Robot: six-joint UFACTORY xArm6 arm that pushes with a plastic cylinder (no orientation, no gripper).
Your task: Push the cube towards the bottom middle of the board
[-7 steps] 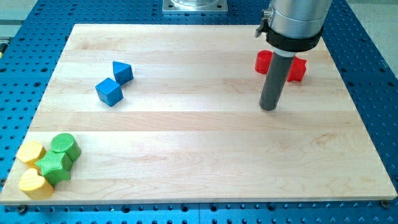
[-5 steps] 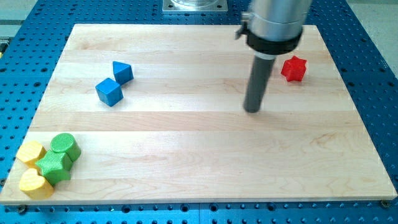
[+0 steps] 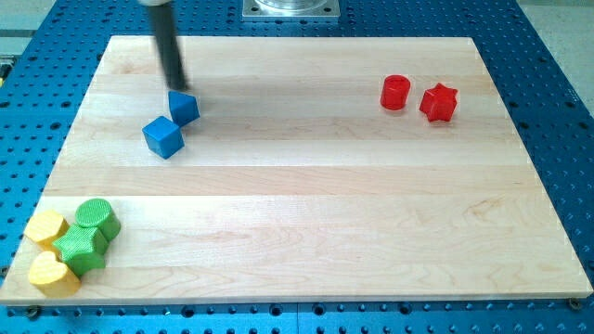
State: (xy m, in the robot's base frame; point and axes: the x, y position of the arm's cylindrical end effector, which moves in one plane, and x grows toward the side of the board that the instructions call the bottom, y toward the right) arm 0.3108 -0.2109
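The blue cube sits on the wooden board at the view's upper left. A blue triangular block touches its upper right corner. My rod comes down from the view's top left; my tip rests just above the blue triangular block, close to its top edge and apart from the cube.
A red cylinder and a red star-shaped block lie at the upper right. At the bottom left corner are a green cylinder, a green star-shaped block, a yellow block and a yellow heart-shaped block.
My rod has swept from the board's upper right, near the red blocks, across to the upper left, just above the blue triangular block. No block has moved.
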